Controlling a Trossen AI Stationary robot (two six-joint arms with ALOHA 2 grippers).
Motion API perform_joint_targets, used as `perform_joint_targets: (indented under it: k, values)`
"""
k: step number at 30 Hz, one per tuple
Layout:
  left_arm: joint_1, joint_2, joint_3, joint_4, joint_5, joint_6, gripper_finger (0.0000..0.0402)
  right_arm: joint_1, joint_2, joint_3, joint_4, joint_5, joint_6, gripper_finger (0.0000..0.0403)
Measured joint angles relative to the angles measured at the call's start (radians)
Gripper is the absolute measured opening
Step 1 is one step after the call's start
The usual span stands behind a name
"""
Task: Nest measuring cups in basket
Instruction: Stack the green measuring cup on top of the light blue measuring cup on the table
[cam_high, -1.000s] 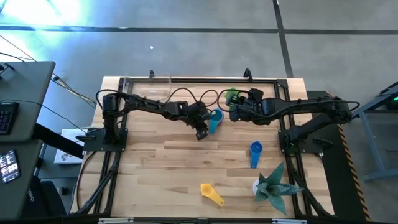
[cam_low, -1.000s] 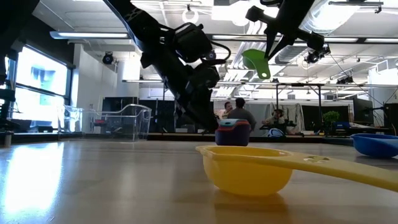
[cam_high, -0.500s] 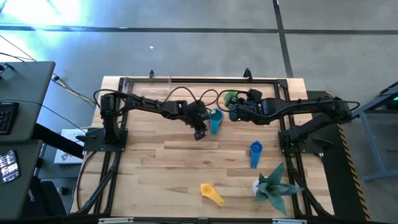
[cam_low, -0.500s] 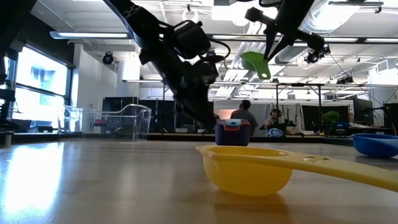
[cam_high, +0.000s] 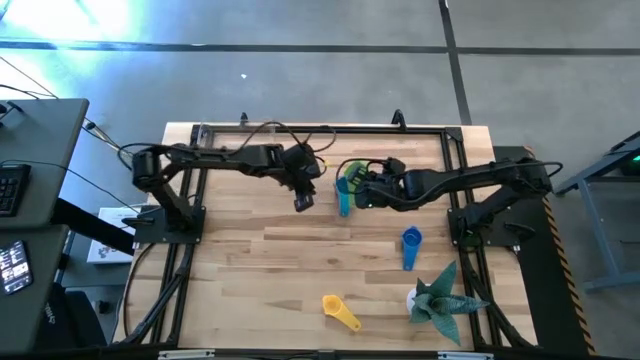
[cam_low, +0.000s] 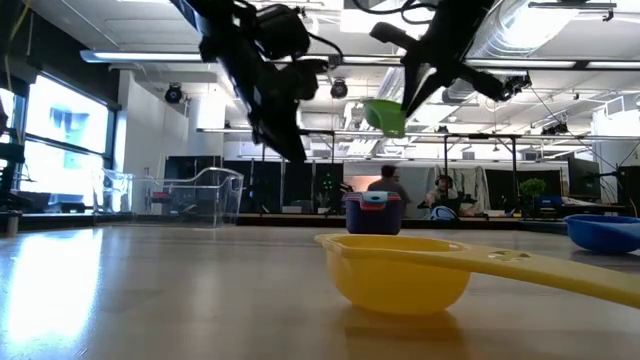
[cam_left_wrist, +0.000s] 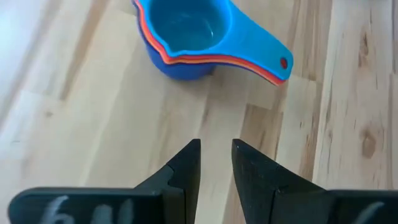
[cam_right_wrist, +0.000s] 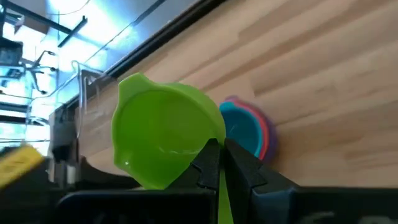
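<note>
Table inventory, placed against the nested stack of cups (cam_high: 345, 194), taken from the near edge to the far one. Yellow measuring cup (cam_high: 338, 311): alone on the wood at the near edge, well apart from the stack, handle angled toward the teal folded plant figure (cam_high: 440, 300) at the near right corner. Dark blue measuring cup (cam_high: 411, 246): on the table between the figure and the stack, to the stack's right. Nested stack: at mid-table toward the far side, light blue cup uppermost with red, orange and purple rims showing beneath it in the wrist views, handles together. Left gripper (cam_high: 303, 198): held above the table just left of the stack, apart from it, its two fingers (cam_left_wrist: 186, 171) nearly together with a narrow gap, nothing between them. Right gripper (cam_high: 357, 187): raised just right of and over the stack, fingers closed on the handle of the green measuring cup (cam_right_wrist: 163, 134), which hangs in the air tilted, its bowl directly above the stack and not touching it. Clear plastic basket (cam_high: 237, 133): at the far left edge of the table, well apart from the stack; what it holds cannot be made out.
</note>
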Motion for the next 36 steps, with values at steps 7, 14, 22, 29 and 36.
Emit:
perform_joint_targets:
  k: [7,14,22,29,36]
  values:
    - [0.009,-0.124,0.0,-0.044,-0.038,0.041,0.008,-0.009,0.062,0.0,0.064,-0.065,0.02,0.0]
    - [0.009,-0.233,0.0,-0.105,-0.041,0.073,0.008,-0.047,0.108,0.0,0.084,-0.15,0.03,0.0]
    - [0.008,-0.296,0.0,-0.157,-0.052,0.104,0.008,-0.096,0.155,0.0,0.107,-0.231,0.029,0.0]
    - [0.008,-0.298,-0.001,-0.22,-0.055,0.135,0.008,-0.128,0.195,0.0,0.123,-0.271,0.029,0.0]
    - [0.008,-0.298,-0.001,-0.232,-0.057,0.145,0.008,-0.156,0.211,0.0,0.121,-0.302,0.028,0.0]
